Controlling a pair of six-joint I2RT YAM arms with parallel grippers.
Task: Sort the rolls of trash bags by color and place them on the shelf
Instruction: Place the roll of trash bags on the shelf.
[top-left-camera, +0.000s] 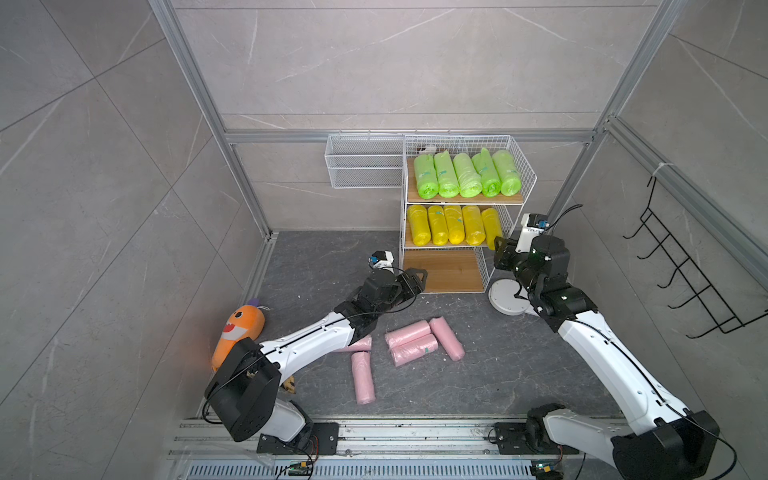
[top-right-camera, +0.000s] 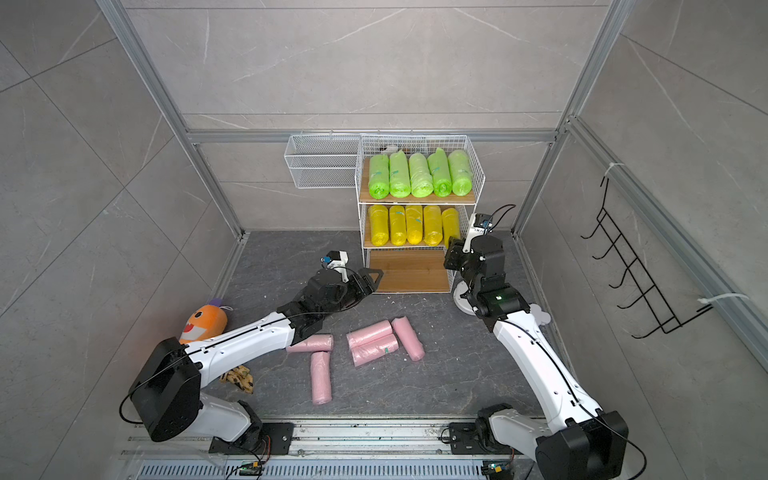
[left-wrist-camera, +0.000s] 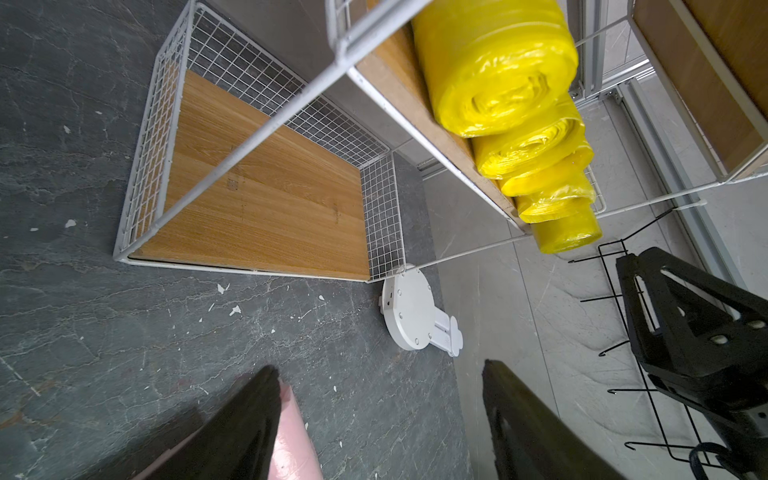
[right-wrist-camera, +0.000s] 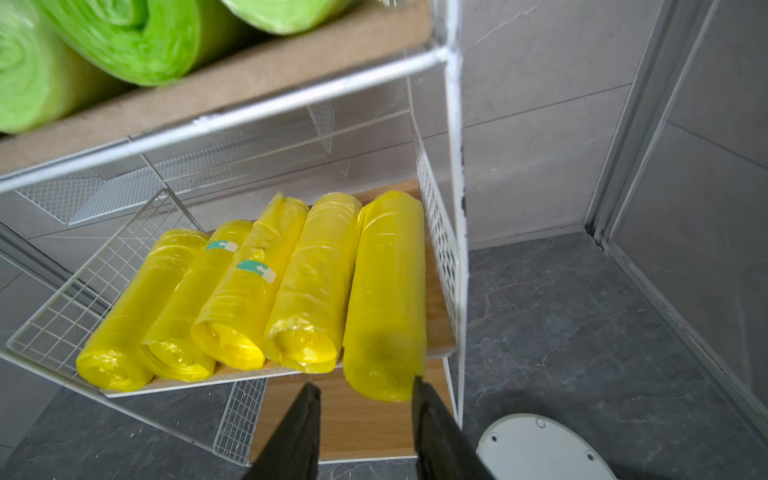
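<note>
Five lime green rolls fill the top tier of the shelf, and five yellow rolls lie side by side on its middle tier; the bottom board is bare. My right gripper sits at the shelf's 4 o'clock corner. Its jaws are narrowly parted with nothing between them. One fingertip is at the end of the outermost yellow roll, which juts past the board's front edge; I cannot tell whether it touches. Five pale pink rolls lie on the dark floor at the shelf's 6 o'clock. My left gripper hovers at the shelf's 7 o'clock corner, jaws wide apart, holding nothing.
</note>
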